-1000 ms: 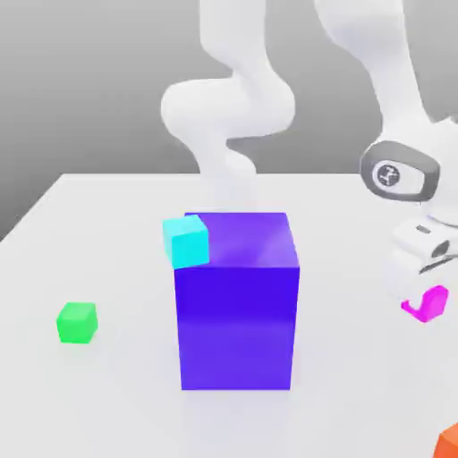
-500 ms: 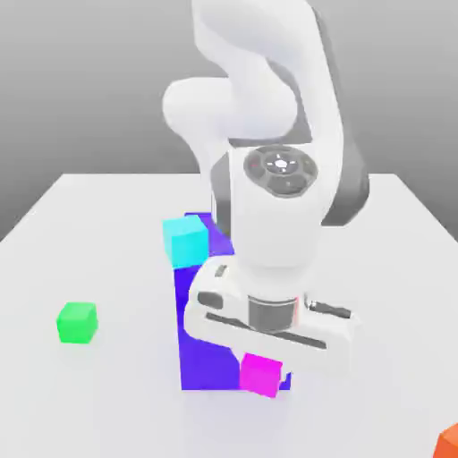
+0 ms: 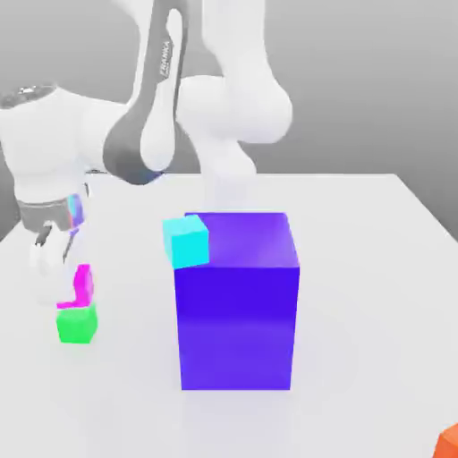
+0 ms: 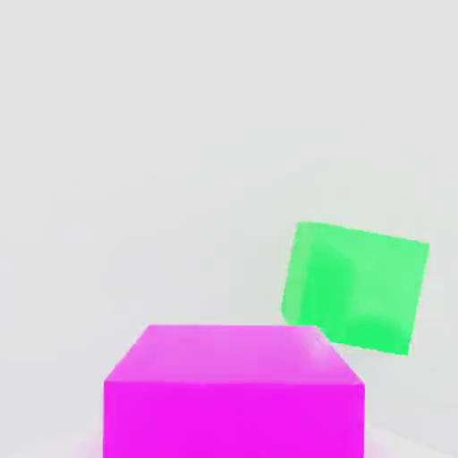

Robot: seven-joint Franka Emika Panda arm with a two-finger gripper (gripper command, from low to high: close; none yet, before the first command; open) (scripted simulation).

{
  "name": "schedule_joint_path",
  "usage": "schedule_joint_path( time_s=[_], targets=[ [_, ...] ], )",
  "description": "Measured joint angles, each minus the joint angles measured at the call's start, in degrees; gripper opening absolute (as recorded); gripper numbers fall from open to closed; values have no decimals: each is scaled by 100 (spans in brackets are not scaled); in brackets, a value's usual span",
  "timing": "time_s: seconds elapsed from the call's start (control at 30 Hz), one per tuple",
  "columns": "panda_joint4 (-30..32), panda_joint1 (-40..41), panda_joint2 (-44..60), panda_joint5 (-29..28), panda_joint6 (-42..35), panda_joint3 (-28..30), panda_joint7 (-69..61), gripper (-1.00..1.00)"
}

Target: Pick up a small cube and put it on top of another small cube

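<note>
- Pincer closed on the magenta cube, held up near the tabletop's edge on the exterior view's left.
- Bright green cube sits on the tabletop below; in the hand view it lies off to one side of my load and turned relative to it.
- I'd shift sideways at this height until the two line up, then twist the wrist to square their faces.
- After that, I should lower slowly, let go only on flat contact, and lift straight up; an off-centre release could tip it.
</note>
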State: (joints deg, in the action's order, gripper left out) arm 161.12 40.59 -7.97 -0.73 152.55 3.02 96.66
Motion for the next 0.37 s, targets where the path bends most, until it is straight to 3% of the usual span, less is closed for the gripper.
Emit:
schedule_joint_path(
  time_s=[0.23, 0.27, 0.37],
  targets=[
    [126, 179, 1004, 114, 1196, 99, 130, -100],
    [119, 191, 1182, 170, 1367, 67, 90, 100],
    [119, 191, 1182, 170, 1367, 67, 90, 100]
  ],
)
